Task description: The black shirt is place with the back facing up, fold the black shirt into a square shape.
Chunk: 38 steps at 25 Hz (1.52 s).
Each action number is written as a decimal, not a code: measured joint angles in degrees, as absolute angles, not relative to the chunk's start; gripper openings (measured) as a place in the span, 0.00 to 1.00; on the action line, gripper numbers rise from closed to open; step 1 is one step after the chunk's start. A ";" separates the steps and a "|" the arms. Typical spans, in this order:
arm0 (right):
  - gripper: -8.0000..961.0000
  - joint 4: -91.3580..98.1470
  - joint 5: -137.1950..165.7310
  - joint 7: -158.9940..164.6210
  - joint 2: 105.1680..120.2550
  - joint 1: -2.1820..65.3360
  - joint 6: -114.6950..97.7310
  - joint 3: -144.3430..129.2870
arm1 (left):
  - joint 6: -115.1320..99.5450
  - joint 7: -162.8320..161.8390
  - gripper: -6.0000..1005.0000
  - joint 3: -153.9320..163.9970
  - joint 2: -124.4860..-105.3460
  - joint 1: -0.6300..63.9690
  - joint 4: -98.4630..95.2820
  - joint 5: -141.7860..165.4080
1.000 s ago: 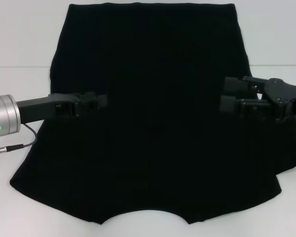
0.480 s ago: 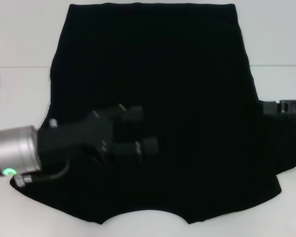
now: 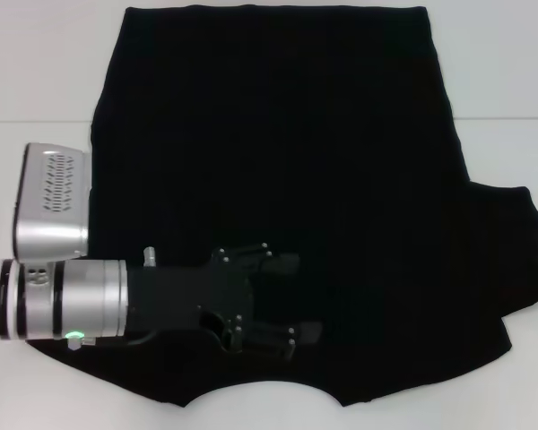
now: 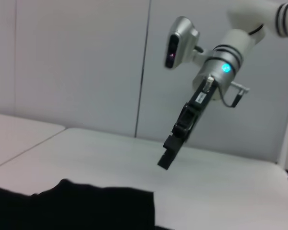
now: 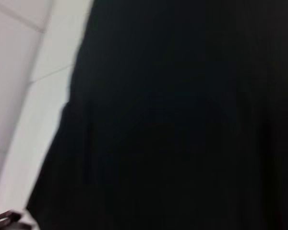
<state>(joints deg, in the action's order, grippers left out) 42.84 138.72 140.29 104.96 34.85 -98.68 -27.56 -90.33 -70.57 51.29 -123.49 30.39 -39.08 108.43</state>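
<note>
Our left gripper [image 3: 287, 298] hovers over the near part of the black shirt [image 3: 278, 134]; the fold is not begun.

Nearest us, the left gripper hangs above the cloth by the neck curve with its fingers spread and nothing held, placed, we judge, to reach a near edge. The black shirt lies flat and plain side up on the white table [image 3: 36, 81], hem farthest away, spread so it can be folded square. The right gripper [image 4: 166, 158] hangs raised beyond the shirt's side; it holds nothing, but we cannot tell whether it is open.
</note>
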 joint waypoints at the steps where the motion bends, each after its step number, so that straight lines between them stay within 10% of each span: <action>1: 0.93 42.90 139.43 141.15 104.90 34.48 -97.69 -27.52 | -89.63 -70.54 0.94 51.59 -123.49 30.45 -39.07 108.43; 31: 0.88 32.08 142.90 144.86 106.73 36.45 -75.45 -34.27 | -85.68 -70.75 0.93 50.39 -123.15 30.94 -38.40 107.87; 38: 0.45 32.35 142.62 144.13 107.96 36.33 -74.45 -33.84 | -85.70 -70.76 0.93 49.63 -123.13 30.86 -38.41 107.84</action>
<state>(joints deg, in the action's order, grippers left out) 32.35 142.62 144.13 107.96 36.33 -74.45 -33.84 -85.70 -70.76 49.63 -123.13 30.86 -38.40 107.84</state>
